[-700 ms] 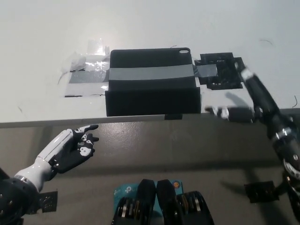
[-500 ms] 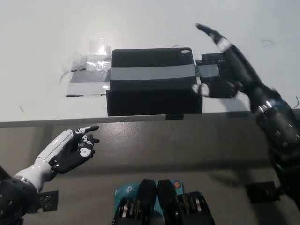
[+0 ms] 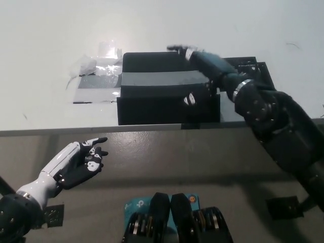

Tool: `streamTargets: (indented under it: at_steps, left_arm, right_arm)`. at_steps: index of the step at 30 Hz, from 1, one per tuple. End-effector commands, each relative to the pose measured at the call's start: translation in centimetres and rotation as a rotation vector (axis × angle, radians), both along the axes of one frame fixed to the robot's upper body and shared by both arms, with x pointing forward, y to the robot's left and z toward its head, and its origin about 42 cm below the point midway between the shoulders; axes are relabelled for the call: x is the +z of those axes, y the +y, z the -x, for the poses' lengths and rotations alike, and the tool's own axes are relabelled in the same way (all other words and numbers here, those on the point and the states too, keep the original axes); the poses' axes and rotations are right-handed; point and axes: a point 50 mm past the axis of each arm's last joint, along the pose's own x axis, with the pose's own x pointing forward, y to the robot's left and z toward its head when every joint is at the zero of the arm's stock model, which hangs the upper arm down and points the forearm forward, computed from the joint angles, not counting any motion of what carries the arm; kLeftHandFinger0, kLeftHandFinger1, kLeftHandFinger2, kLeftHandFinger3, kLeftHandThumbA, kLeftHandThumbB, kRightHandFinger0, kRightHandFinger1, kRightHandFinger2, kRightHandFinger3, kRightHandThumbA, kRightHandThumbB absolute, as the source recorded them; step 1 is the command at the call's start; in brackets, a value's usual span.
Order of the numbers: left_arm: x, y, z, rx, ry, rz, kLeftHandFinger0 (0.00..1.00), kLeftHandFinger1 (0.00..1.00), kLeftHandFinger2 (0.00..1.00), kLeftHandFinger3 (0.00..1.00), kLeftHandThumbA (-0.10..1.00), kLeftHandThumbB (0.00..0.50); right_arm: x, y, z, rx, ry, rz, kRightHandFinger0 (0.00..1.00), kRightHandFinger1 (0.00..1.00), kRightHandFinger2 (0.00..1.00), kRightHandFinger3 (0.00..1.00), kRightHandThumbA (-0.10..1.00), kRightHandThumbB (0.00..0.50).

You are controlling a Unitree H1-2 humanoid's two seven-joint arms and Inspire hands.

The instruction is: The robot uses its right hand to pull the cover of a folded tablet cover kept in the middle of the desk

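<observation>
The folded tablet cover [image 3: 167,88] sits at the centre of the frame on the white tabletop [image 3: 50,30], its near edge close to the tabletop's front edge, a grey band of tape crossing its top and running out to crinkled clear tape [image 3: 96,71] on the left of the frame. The black right hand [image 3: 205,68] reaches in from the right of the frame and hovers well above the cover's upper right corner, its fingers [image 3: 178,49] stretched out flat over the far edge and one digit hanging down toward the front face; they are spread and not yet closed on anything. The white left hand [image 3: 78,162] rests at the lower left of the frame, below the tabletop's edge, fingers loosely apart and holding nothing. The cover looks like a light, fairly stiff panel with a matte, mildly grippy skin and a flexible hinge fold, so it should bend at the fold rather than buckle. The tape probably anchors the body, meaning only the free flap will give. The sensible hold seems to be the near flap, between the fingers on top and the thumb at the front edge; a flat press would likely just slide.
</observation>
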Motion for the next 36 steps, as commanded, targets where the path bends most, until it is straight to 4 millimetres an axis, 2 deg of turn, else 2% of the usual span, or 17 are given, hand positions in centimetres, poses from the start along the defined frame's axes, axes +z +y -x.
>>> streamTargets:
  at_steps: [1, 3, 7, 9, 15, 16, 21, 23, 27, 30, 31, 36]
  left_arm:
    - [0.5, 0.1, 0.1, 0.001, -0.006, -0.010, 0.72, 0.81, 0.95, 1.00, 1.00, 0.116]
    - [0.4, 0.1, 0.0, 0.002, -0.005, -0.009, 0.71, 0.81, 0.95, 1.00, 1.00, 0.128]
    - [0.5, 0.0, 0.0, 0.005, -0.011, -0.012, 0.71, 0.81, 0.94, 1.00, 1.00, 0.123]
    - [0.7, 0.0, 0.0, -0.002, -0.015, -0.022, 0.71, 0.81, 0.94, 1.00, 1.00, 0.125]
    - [1.5, 0.1, -0.2, -0.007, -0.041, -0.025, 0.71, 0.81, 0.94, 1.00, 1.00, 0.117]
    - [1.6, 0.1, -0.2, -0.010, -0.040, -0.022, 0.71, 0.81, 0.94, 1.00, 1.00, 0.100]
    - [1.7, 0.1, -0.3, -0.009, -0.044, -0.016, 0.73, 0.83, 0.96, 1.00, 1.00, 0.099]
    - [1.7, 0.1, -0.3, -0.012, -0.043, -0.024, 0.73, 0.83, 0.97, 1.00, 1.00, 0.092]
    - [2.0, 0.2, -0.5, -0.013, -0.052, -0.027, 0.72, 0.83, 0.97, 1.00, 1.00, 0.103]
    - [2.4, 0.2, -0.5, -0.010, -0.063, -0.030, 0.73, 0.83, 0.97, 1.00, 1.00, 0.089]
    - [2.4, 0.2, -0.6, -0.014, -0.062, -0.032, 0.73, 0.83, 0.97, 1.00, 1.00, 0.074]
    - [2.8, 0.3, -0.9, -0.012, -0.072, -0.032, 0.73, 0.84, 0.97, 1.00, 1.00, 0.071]
  right_arm:
    - [2.7, 1.6, -1.3, 0.073, -0.064, 0.109, 1.00, 1.00, 1.00, 1.00, 1.00, 0.500]
    - [2.2, 1.8, -1.9, 0.070, -0.046, 0.209, 1.00, 1.00, 1.00, 1.00, 1.00, 0.500]
    - [1.3, 1.5, -2.6, 0.027, 0.001, 0.201, 1.00, 1.00, 1.00, 1.00, 1.00, 0.500]
    - [0.1, 1.2, -3.0, 0.001, 0.035, 0.214, 1.00, 1.00, 1.00, 1.00, 1.00, 0.500]
    - [-2.2, 2.2, -2.1, 0.025, 0.057, 0.240, 1.00, 1.00, 1.00, 1.00, 1.00, 0.500]
    - [-2.9, 2.4, -1.7, 0.031, 0.063, 0.266, 1.00, 1.00, 1.00, 1.00, 1.00, 0.500]
    - [-4.1, 2.4, -0.7, 0.045, 0.063, 0.335, 1.00, 1.00, 1.00, 1.00, 1.00, 0.500]
    - [-5.1, 2.2, -0.1, 0.040, 0.062, 0.361, 1.00, 1.00, 1.00, 1.00, 1.00, 0.500]
    - [-5.3, 1.8, 0.9, 0.025, 0.055, 0.349, 1.00, 1.00, 1.00, 1.00, 1.00, 0.486]
    - [-4.9, 1.9, 1.7, 0.021, 0.056, 0.342, 1.00, 1.00, 1.00, 1.00, 1.00, 0.438]
    - [-4.9, 1.9, 2.5, 0.025, 0.060, 0.338, 1.00, 1.00, 1.00, 0.98, 1.00, 0.428]
    - [-4.8, 1.7, 3.5, 0.023, 0.073, 0.336, 1.00, 1.00, 1.00, 0.94, 1.00, 0.408]
